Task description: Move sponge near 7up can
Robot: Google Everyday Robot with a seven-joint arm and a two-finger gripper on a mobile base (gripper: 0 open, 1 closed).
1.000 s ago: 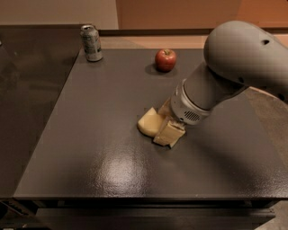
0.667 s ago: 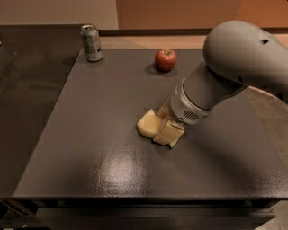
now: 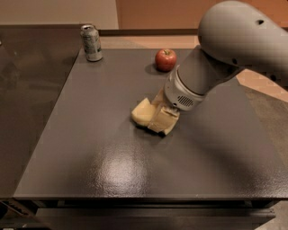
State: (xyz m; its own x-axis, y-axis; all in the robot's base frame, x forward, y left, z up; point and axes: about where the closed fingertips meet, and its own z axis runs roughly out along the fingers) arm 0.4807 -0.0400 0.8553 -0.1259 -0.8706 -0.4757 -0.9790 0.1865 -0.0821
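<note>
A dark table (image 3: pixel 112 170) is seen, and the grey arm (image 3: pixel 234 40) is bent over it from the right. At the table's middle the gripper (image 3: pixel 163 120) is lowered and closed on the sponge (image 3: pixel 141 112). The 7up can (image 3: pixel 92 42) is stood at the far left corner, well apart from the sponge. The apple (image 3: pixel 165 59) is placed behind the gripper.

Dark grey table (image 3: pixel 112 179), glare patch at 6 o'clock. Beige wall (image 3: pixel 54 11) at 11, orange-brown panel (image 3: pixel 157 13) at 12. Gripper (image 3: pixel 162 119) low over the table centre.
</note>
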